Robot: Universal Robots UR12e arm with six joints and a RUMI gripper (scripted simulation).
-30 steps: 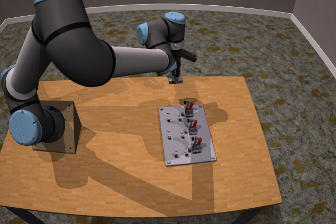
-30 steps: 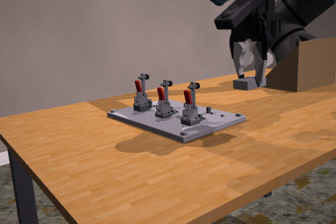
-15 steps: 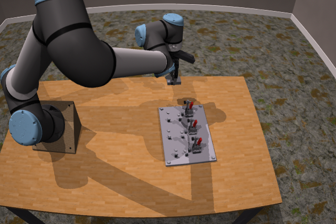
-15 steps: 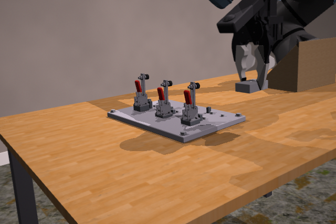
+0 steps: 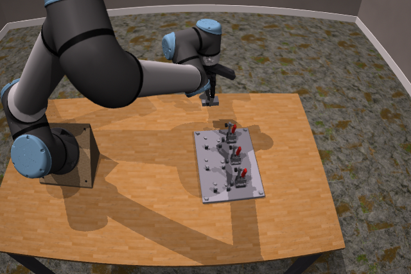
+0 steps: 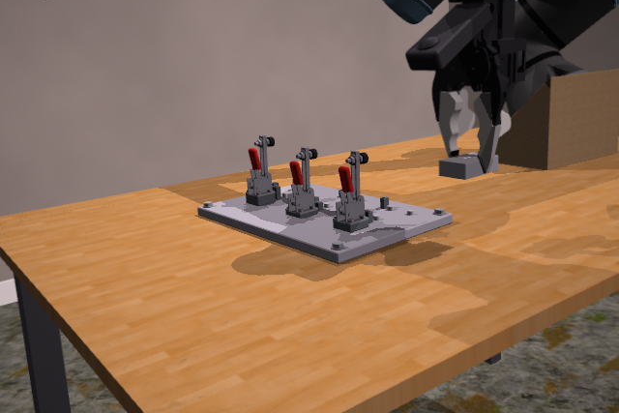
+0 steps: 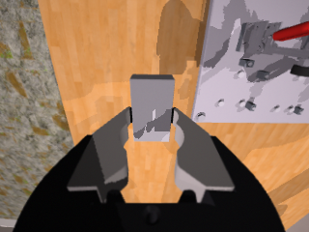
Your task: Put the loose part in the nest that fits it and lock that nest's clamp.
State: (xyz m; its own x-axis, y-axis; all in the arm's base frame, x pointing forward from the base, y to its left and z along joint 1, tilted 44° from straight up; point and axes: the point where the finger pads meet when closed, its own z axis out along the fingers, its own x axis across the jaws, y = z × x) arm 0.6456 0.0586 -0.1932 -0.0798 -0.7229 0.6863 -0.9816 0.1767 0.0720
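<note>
My gripper (image 5: 210, 100) (image 6: 469, 161) (image 7: 152, 108) is shut on the loose part (image 5: 214, 100) (image 6: 452, 168) (image 7: 152, 97), a small grey rectangular block. It holds the block low over the wooden table near the far edge, just beyond the end of the grey fixture plate (image 5: 232, 196) (image 6: 300, 236) (image 7: 227, 68). Three clamps with red handles (image 5: 231, 133) (image 5: 236, 155) (image 5: 241, 178) (image 6: 259, 173) (image 6: 302, 183) (image 6: 349, 193) stand in a row on the plate, handles up and bars raised. Small pads and blocks (image 5: 206, 147) mark the nests beside them.
The arm's brown base box (image 5: 83, 154) (image 6: 574, 118) stands at the table's left side. The table's far edge (image 5: 265, 94) runs close behind the gripper. Patterned floor lies beyond it.
</note>
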